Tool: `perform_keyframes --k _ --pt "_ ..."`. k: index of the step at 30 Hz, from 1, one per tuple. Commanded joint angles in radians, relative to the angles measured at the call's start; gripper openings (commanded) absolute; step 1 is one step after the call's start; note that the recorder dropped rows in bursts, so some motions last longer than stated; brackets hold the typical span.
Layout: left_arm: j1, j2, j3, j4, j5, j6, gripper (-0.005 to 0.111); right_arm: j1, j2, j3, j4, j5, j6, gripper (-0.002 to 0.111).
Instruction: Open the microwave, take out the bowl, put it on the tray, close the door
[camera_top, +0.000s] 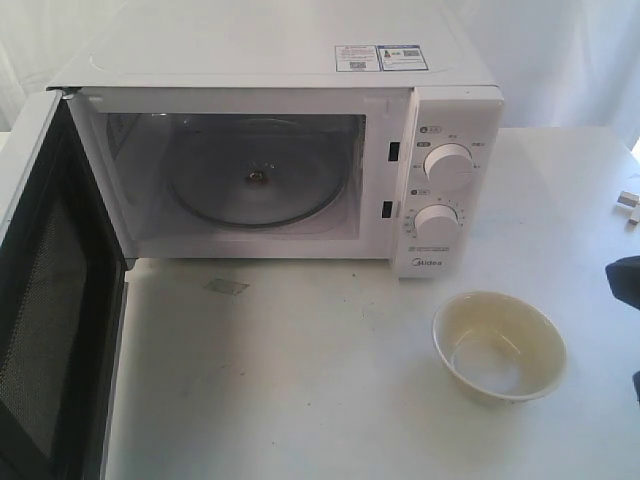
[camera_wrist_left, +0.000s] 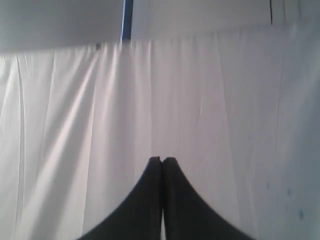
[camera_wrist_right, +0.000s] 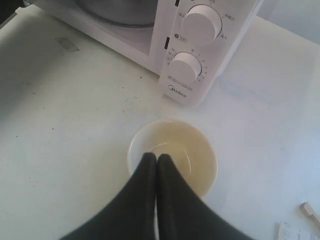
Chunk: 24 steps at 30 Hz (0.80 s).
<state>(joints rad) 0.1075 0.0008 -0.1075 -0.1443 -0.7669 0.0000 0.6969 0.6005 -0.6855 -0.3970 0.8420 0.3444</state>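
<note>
The white microwave (camera_top: 290, 60) stands at the back of the table with its door (camera_top: 50, 300) swung wide open to the left. Its cavity holds only the glass turntable (camera_top: 255, 185). The cream bowl (camera_top: 499, 345) sits upright on the table in front of the dial panel, and no tray shows. In the right wrist view my right gripper (camera_wrist_right: 156, 159) is shut and empty, its tips lined up over the near side of the bowl (camera_wrist_right: 192, 147) without gripping it. My left gripper (camera_wrist_left: 162, 161) is shut with nothing in it, facing a white curtain.
A dark part of the right arm (camera_top: 625, 280) pokes in at the right edge of the exterior view. Small white bits (camera_top: 628, 203) lie near the table's right edge. The open door overhangs the front left of the white table (camera_top: 300, 380).
</note>
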Motion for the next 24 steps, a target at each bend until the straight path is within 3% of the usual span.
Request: perform_keyframes --k 1,8,12,16,24 --pt "-0.004 0.008 -0.271 -0.01 0.24 0.084 0.0 -0.007 -0.005 0.001 -0.005 -0.015 -0.01 0.0" --pt "-0.004 0.246 -0.758 -0.01 1.164 0.166 0.0 -0.007 -0.005 0.001 -0.004 -0.023 -0.01 0.0" --pt "-0.004 0.377 -0.886 -0.012 1.584 0.13 0.0 -0.007 -0.005 0.001 0.0 -0.017 -0.01 0.0" --pt "-0.004 0.432 -0.891 -0.018 1.682 0.13 0.0 -0.007 -0.005 0.001 0.032 0.005 -0.009 0.0" --pt "-0.004 0.441 -0.889 -0.042 1.625 0.13 0.0 -0.007 -0.076 -0.001 0.038 0.007 -0.009 0.0"
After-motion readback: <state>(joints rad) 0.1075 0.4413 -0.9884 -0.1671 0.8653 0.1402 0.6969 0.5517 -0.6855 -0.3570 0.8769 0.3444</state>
